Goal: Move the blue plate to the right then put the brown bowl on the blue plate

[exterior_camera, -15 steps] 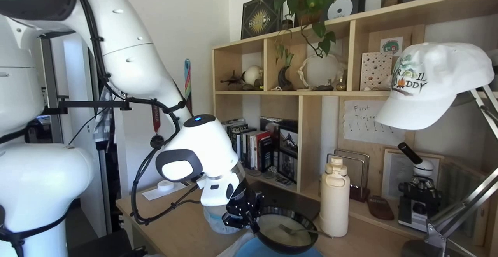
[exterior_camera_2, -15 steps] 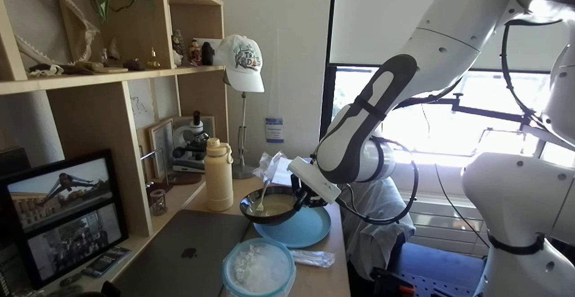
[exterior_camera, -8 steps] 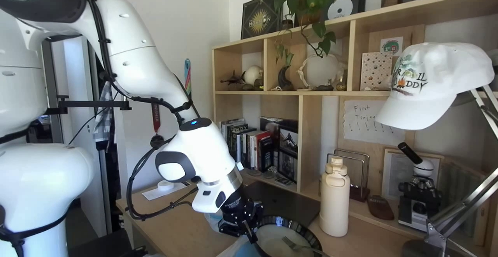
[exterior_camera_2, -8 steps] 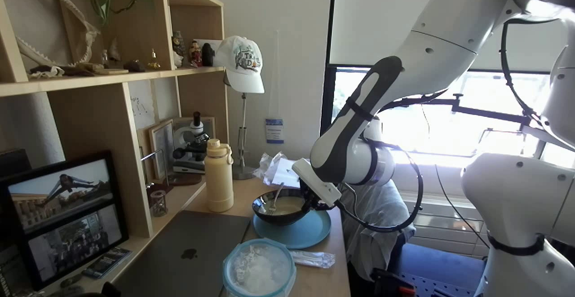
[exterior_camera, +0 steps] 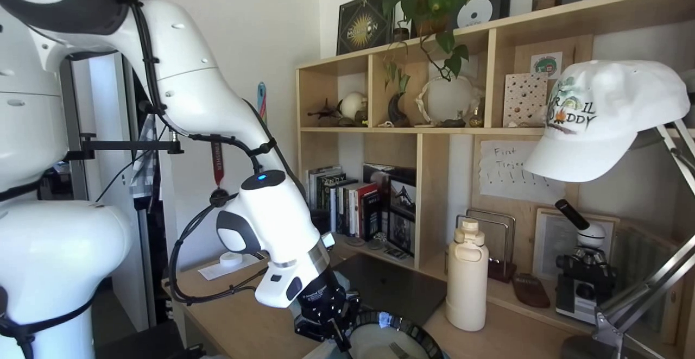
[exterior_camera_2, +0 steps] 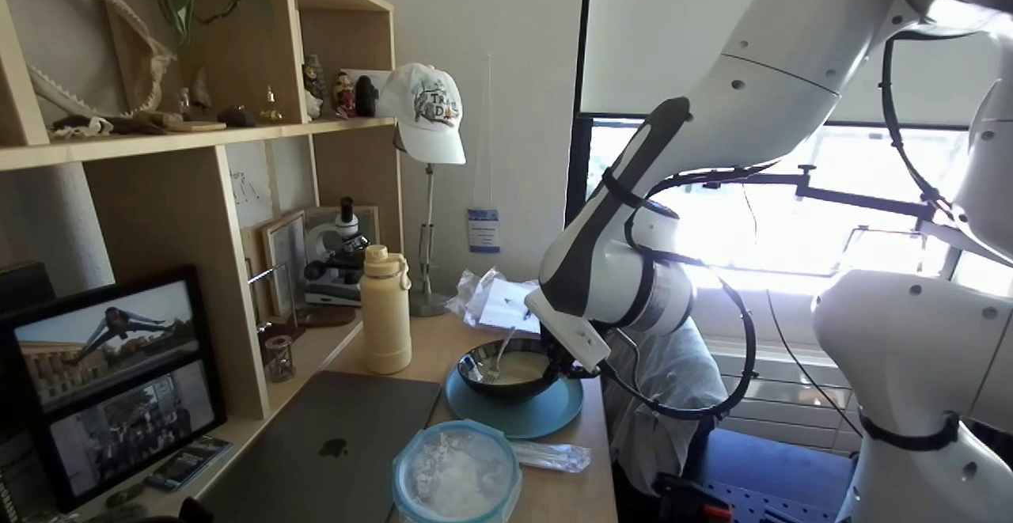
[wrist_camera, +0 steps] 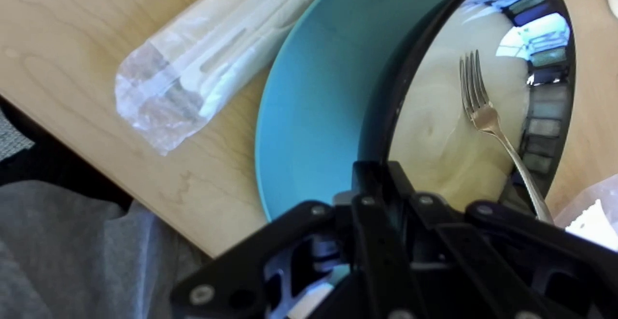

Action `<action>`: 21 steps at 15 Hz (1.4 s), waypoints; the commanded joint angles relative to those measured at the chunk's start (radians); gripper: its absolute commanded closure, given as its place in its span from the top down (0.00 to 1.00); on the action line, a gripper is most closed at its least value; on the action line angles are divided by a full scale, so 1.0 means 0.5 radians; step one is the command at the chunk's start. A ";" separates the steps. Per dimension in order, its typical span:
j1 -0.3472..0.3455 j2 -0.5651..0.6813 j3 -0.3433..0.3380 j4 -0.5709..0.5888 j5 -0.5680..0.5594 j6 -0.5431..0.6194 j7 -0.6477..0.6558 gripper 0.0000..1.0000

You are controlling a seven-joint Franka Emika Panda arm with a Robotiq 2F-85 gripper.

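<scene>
The brown bowl (exterior_camera_2: 506,392) is nearly black outside with a pale inside, and a fork (wrist_camera: 486,118) lies in it. My gripper (wrist_camera: 381,176) is shut on the bowl's near rim; the bowl also shows in the wrist view (wrist_camera: 550,131), looking tilted. In an exterior view the bowl (exterior_camera: 426,337) is cut off by the lower edge, with my gripper (exterior_camera: 345,342) at its rim. The blue plate (exterior_camera_2: 546,420) lies on the table under the bowl, which covers part of it. The plate also fills the middle of the wrist view (wrist_camera: 309,135). I cannot tell whether bowl and plate touch.
A pale-blue lidded container (exterior_camera_2: 457,471) and wrapped plastic cutlery (exterior_camera_2: 552,456) lie beside the plate. A closed dark laptop (exterior_camera_2: 340,436) and a cream bottle (exterior_camera_2: 385,313) stand nearby. The table edge (wrist_camera: 159,215) runs close to the plate.
My gripper has carried the brown bowl from the plate's edge further over the plate. The bowl has moved down in both exterior views. The plate has stayed in place.
</scene>
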 commanded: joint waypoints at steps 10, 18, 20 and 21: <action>-0.289 -0.021 0.570 0.040 0.347 -0.058 -0.536 1.00; -0.891 0.074 1.456 0.127 -0.084 -0.225 -0.423 1.00; -1.123 0.087 1.691 0.126 -0.077 -0.217 -0.426 1.00; -1.162 0.088 1.718 0.125 -0.077 -0.217 -0.429 1.00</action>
